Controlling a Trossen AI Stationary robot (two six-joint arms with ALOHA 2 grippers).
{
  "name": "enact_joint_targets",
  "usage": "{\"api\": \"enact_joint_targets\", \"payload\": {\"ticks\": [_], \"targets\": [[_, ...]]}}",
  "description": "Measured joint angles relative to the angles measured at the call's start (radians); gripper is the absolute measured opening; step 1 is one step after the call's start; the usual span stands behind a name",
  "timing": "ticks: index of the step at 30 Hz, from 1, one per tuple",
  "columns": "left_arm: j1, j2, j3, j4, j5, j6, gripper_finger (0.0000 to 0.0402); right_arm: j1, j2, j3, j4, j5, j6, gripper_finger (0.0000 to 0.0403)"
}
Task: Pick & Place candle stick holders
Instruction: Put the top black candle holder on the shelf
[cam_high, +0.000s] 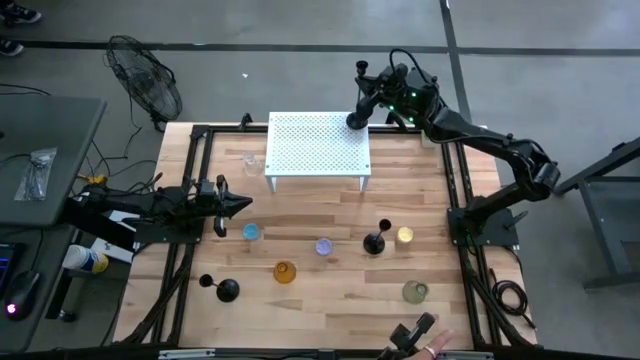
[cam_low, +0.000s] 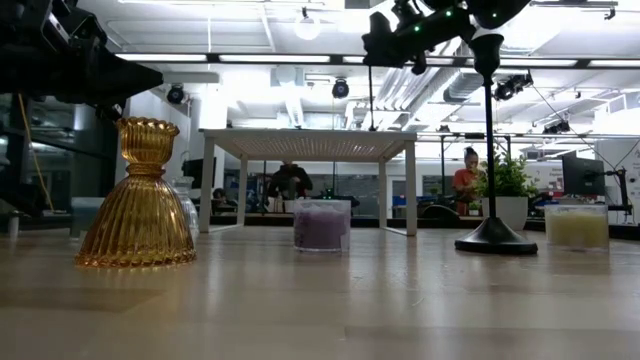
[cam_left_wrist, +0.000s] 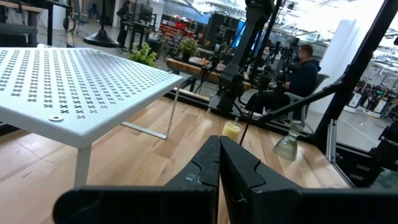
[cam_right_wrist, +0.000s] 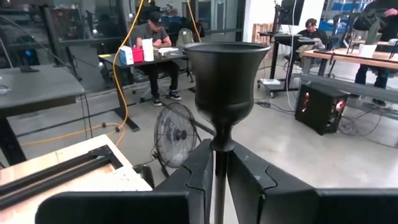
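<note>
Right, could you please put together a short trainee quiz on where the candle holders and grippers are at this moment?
1. True or false: the right gripper is shut on the stem of a black candlestick.
2. In the high view, which glass holder stands nearest the shut, empty left gripper? A: the blue holder. B: the yellow one. C: the amber one.
3. Fill in: leaving out the held one, ___ black candlesticks are on the wooden table.

Key: 1 true. 2 A. 3 two: one near the middle, one near the front left.
</note>
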Motion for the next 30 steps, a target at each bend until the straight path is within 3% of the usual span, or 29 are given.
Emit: {"api": "enact_joint_targets", "payload": {"ticks": [30], "targets": [[0.0,0.0,0.0,0.0,0.0,0.0,0.0001,0.005,0.033,0.0,-0.018,0.023,0.011,0.0036]]}}
